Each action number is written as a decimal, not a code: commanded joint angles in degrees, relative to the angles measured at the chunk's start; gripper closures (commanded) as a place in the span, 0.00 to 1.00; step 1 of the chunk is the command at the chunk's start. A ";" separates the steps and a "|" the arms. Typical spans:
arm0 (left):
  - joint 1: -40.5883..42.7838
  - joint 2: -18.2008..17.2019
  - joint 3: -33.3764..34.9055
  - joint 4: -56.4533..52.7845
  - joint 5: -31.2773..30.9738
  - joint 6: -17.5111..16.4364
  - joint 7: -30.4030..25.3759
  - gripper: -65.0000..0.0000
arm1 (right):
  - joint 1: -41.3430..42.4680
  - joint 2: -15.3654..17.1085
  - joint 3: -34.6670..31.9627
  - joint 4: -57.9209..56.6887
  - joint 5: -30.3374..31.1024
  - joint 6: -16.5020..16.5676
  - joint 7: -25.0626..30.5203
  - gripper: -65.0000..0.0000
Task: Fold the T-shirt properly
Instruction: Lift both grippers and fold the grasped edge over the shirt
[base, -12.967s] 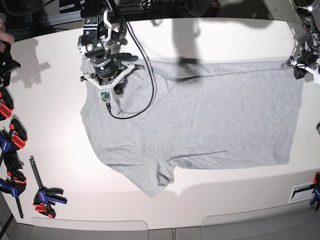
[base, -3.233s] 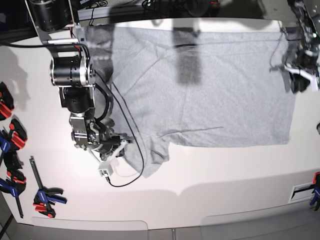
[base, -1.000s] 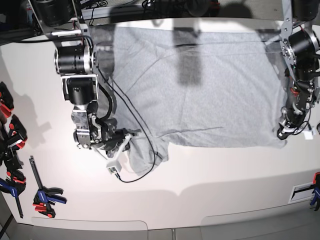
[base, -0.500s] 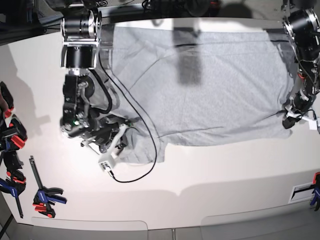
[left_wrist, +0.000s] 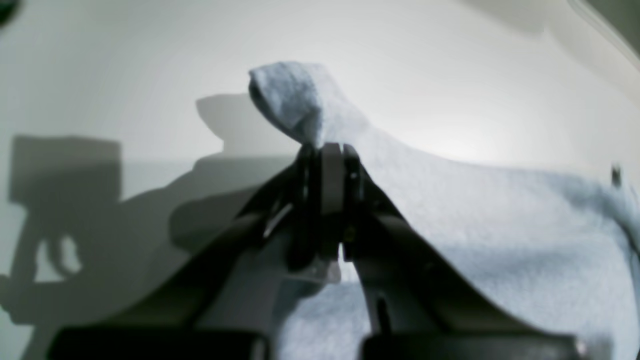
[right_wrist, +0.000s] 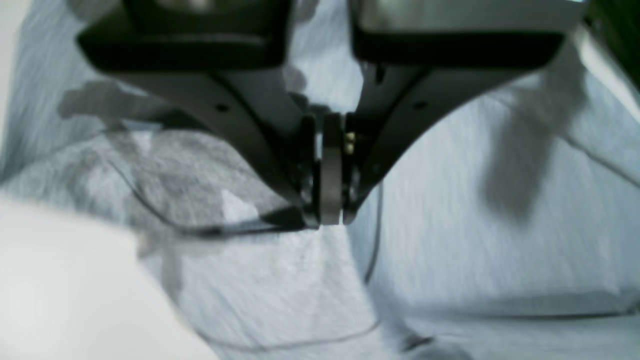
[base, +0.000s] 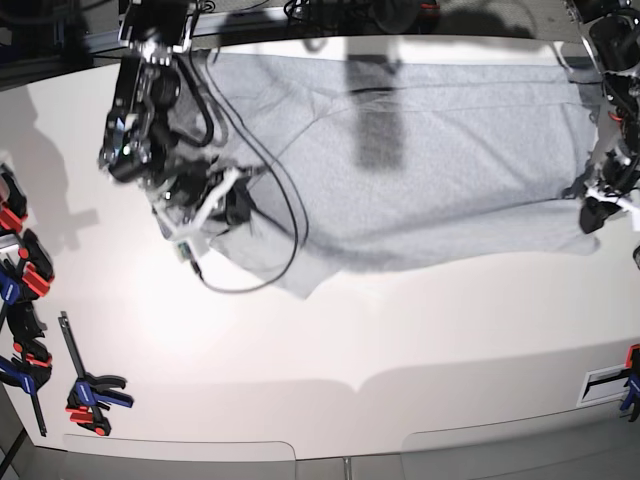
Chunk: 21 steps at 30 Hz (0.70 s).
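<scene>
L pincer (left_wrist: 324, 165) pinches T-shirt (left_wrist: 480, 220) corner; R pincer (right_wrist: 327, 175) closed over fabric.

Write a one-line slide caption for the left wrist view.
Left gripper shut on a raised corner of the grey T-shirt, lifted above the white table.

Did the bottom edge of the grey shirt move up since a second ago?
Yes. The light grey cotton T-shirt's near edge has drawn up the white table, away from the clamps, pulled by both hands.
</scene>
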 joint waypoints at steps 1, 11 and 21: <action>-0.46 -1.57 -1.51 1.09 -1.14 -0.55 -1.14 1.00 | 0.07 0.35 0.35 2.40 1.49 0.46 1.62 1.00; 2.16 -1.55 -3.41 1.09 -1.70 -0.55 3.43 1.00 | -9.09 0.33 6.12 8.20 1.51 0.46 1.62 1.00; 3.21 -1.09 -3.41 1.09 -2.14 -0.57 11.45 1.00 | -10.14 0.33 7.78 8.20 1.51 0.46 1.64 1.00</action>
